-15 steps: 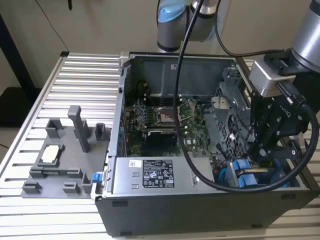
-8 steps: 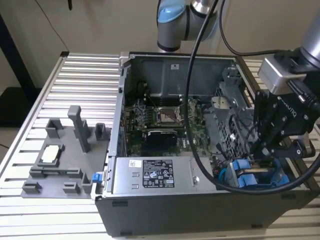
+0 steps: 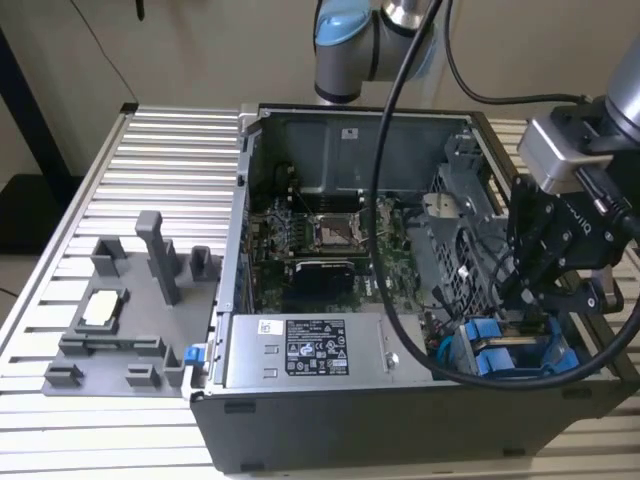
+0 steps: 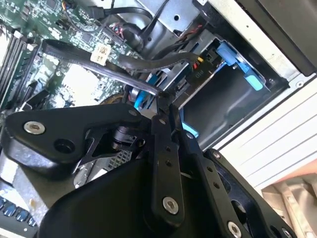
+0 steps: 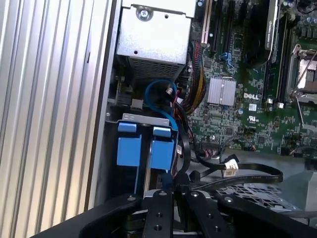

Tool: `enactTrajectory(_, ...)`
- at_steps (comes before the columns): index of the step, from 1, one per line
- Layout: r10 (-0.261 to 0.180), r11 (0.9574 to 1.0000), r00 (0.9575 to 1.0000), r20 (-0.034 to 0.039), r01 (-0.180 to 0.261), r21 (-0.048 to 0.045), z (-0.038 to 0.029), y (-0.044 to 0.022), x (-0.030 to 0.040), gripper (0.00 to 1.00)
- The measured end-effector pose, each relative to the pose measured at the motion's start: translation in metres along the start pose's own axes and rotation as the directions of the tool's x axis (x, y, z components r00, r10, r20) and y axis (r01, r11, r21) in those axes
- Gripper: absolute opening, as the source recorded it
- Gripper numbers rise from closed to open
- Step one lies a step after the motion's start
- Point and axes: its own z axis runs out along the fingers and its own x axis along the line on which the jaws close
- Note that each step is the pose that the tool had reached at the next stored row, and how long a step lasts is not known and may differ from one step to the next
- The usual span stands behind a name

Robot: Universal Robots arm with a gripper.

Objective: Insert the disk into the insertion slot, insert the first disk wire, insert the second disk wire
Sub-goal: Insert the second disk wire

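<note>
Two bright blue carrier frames (image 3: pixel 500 357) sit side by side in the drive bay at the lower corner of the open computer case on the exterior view's right. Their blue tabs (image 5: pixel 162 148) show in the first wrist view, and one blue tab (image 4: pixel 238 63) in the second wrist view. My gripper (image 3: pixel 525 300) hangs just above the bay. Its fingers (image 5: pixel 161 208) stand close together, pinching the end of a black disk wire (image 5: pixel 156 87) right behind the carriers. The same gripper (image 4: pixel 166 106) nips the black wire (image 4: pixel 141 96) in the second wrist view. The disk's metal body is hidden.
A black flat cable with a white tag (image 4: pixel 101 52) runs beside the fingers. The grey labelled power-supply box (image 3: pixel 310 350) and the motherboard (image 3: pixel 330 240) fill the case. A grey fixture tray (image 3: pixel 120 320) lies on the slatted table (image 3: pixel 170 150) at the exterior view's left.
</note>
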Motion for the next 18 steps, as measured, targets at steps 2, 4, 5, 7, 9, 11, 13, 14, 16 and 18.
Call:
enactTrajectory(2,0.015,0.9999,0.9999,0.0026,-0.015,0.0013,0.0005,-0.0001,0.0000,0.16)
enactTrajectory(4,0.031,0.9995,0.9995,0.0040,-0.031,0.0024,0.0010,-0.0001,0.0002,0.16)
enactTrajectory(5,0.037,0.9993,0.9993,0.0044,-0.037,0.0028,0.0012,-0.0001,0.0004,0.16)
enactTrajectory(7,0.046,0.9989,0.9989,0.0054,-0.046,0.0036,0.0014,-0.0001,0.0014,0.16)
enactTrajectory(9,0.051,0.9987,0.9987,0.0062,-0.051,0.0039,0.0015,0.0001,0.0039,0.16)
enactTrajectory(11,0.051,0.9987,0.9987,0.0063,-0.051,0.0040,0.0014,0.0004,0.0071,0.16)
enactTrajectory(13,0.051,0.9987,0.9987,0.0062,-0.051,0.0040,0.0014,0.0004,0.0084,0.16)
enactTrajectory(14,0.051,0.9987,0.9987,0.0063,-0.051,0.0040,0.0015,0.0005,0.0088,0.16)
enactTrajectory(16,0.051,0.9986,0.9987,0.0057,-0.051,0.0138,0.0020,0.0006,0.0095,0.16)
enactTrajectory(18,0.050,0.9984,0.9987,0.0046,-0.050,0.0270,0.0025,0.0008,0.0097,0.16)
